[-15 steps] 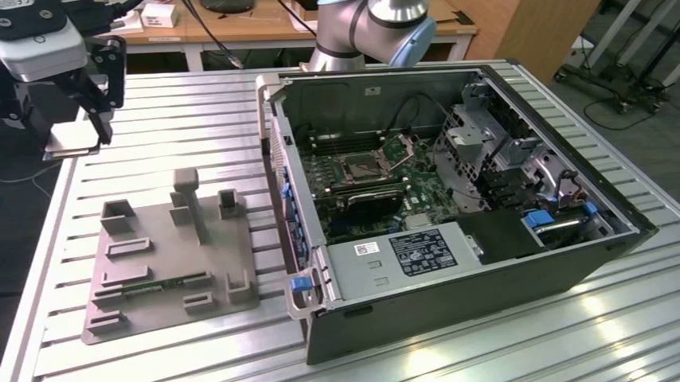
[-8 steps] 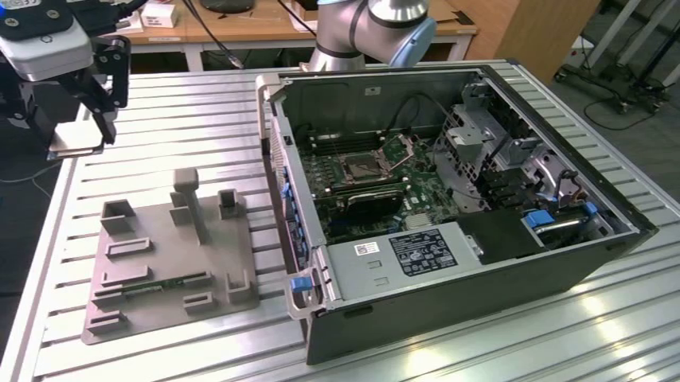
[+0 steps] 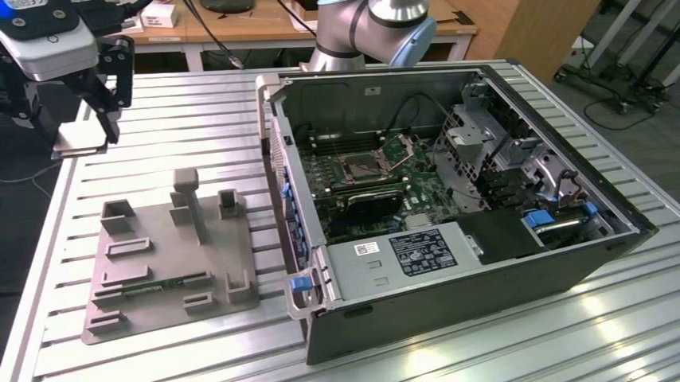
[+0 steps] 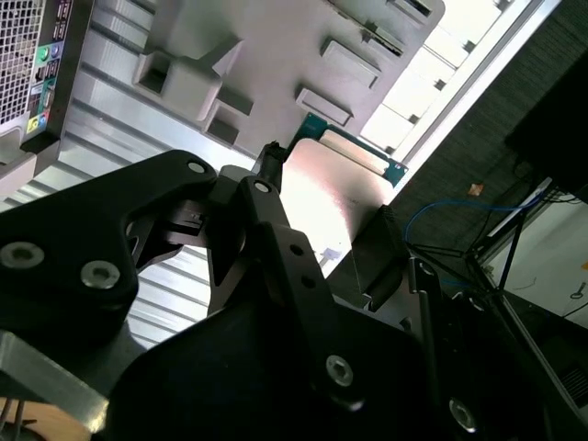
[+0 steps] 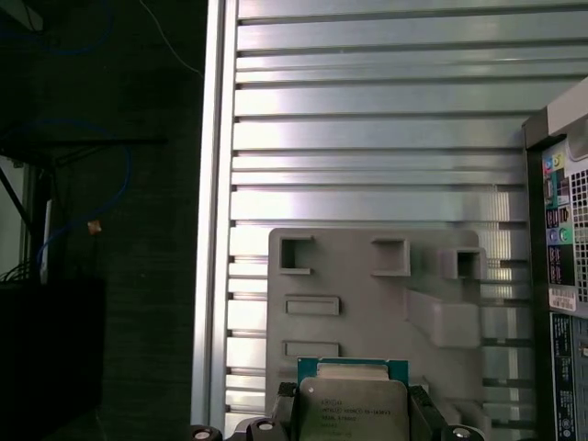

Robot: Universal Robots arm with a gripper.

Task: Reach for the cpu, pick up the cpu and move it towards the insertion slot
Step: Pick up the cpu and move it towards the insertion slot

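My gripper (image 3: pixel 87 137) hangs above the table's far corner on the exterior view's left, shut on the cpu (image 3: pixel 79 144), a flat silvery square with a thin green rim. In both wrist views the cpu (image 4: pixel 333 195) (image 5: pixel 355 410) sits level between the black fingers (image 4: pixel 380 246) (image 5: pixel 422 411), lifted above the grey holder. The insertion slot (image 3: pixel 361 166) lies inside the open computer case (image 3: pixel 595 263), a dark square framed in shiny metal with its hinged plate (image 3: pixel 400 148) raised. The slot is well off to the exterior view's right of the gripper.
A grey moulded holder (image 3: pixel 159 239) with posts and pockets lies on the slatted aluminium table (image 3: pixel 191 111), a green memory stick (image 3: pixel 159 284) in it. The case's raised side wall (image 3: pixel 279 175) stands between holder and motherboard. The table edge (image 5: pixel 216 230) is close by the gripper.
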